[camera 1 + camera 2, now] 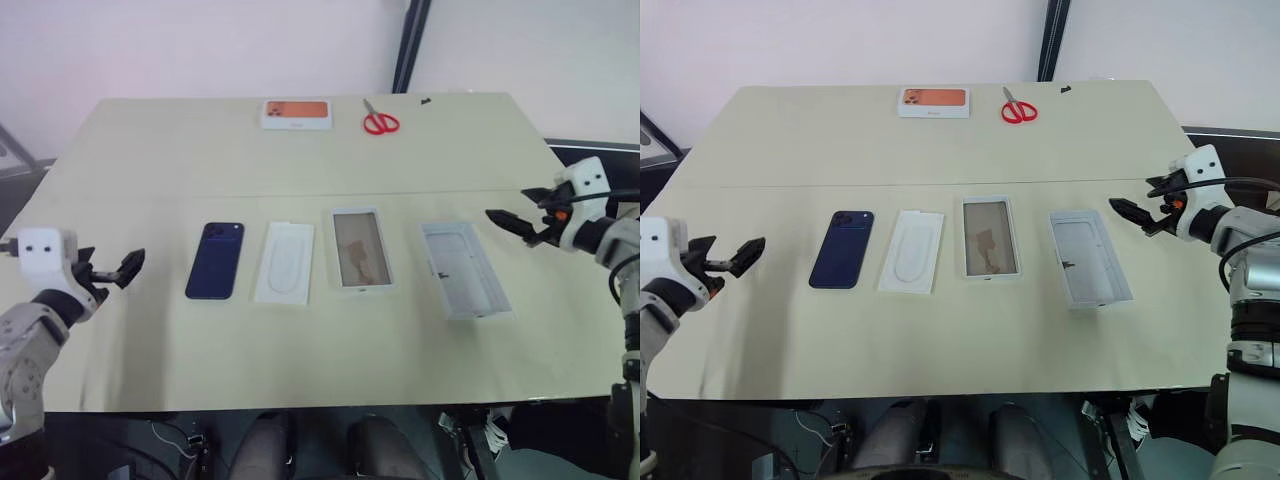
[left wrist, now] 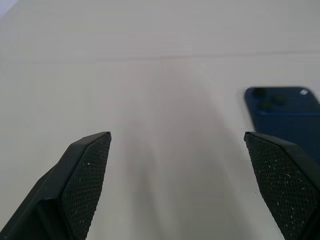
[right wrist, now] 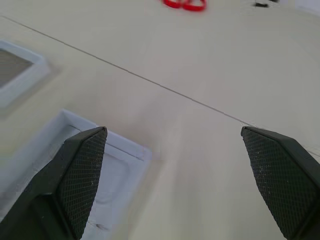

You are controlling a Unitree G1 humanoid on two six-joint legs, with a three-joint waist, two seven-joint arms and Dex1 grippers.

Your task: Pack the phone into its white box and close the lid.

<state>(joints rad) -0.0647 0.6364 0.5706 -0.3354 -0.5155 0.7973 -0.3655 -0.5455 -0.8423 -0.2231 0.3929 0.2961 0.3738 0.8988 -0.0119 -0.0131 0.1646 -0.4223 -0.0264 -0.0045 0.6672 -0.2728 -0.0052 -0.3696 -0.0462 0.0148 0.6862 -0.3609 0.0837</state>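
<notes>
Left eye view gives us a row of four laid flat along the near half of the beige table: the phone lies back-up at the robot's left end, camera cluster at its far corner, then a flat white insert card just beside it, then the lid lying open-side up, and at the right end the white box, angled a little. Over at the far edge sit an orange-printed white box and red scissors, well apart from the row. The left gripper hovers left of the phone, fingers spread wide and holding nothing. The right gripper hangs just right of the white box's far corner, fingers likewise spread and empty.
</notes>
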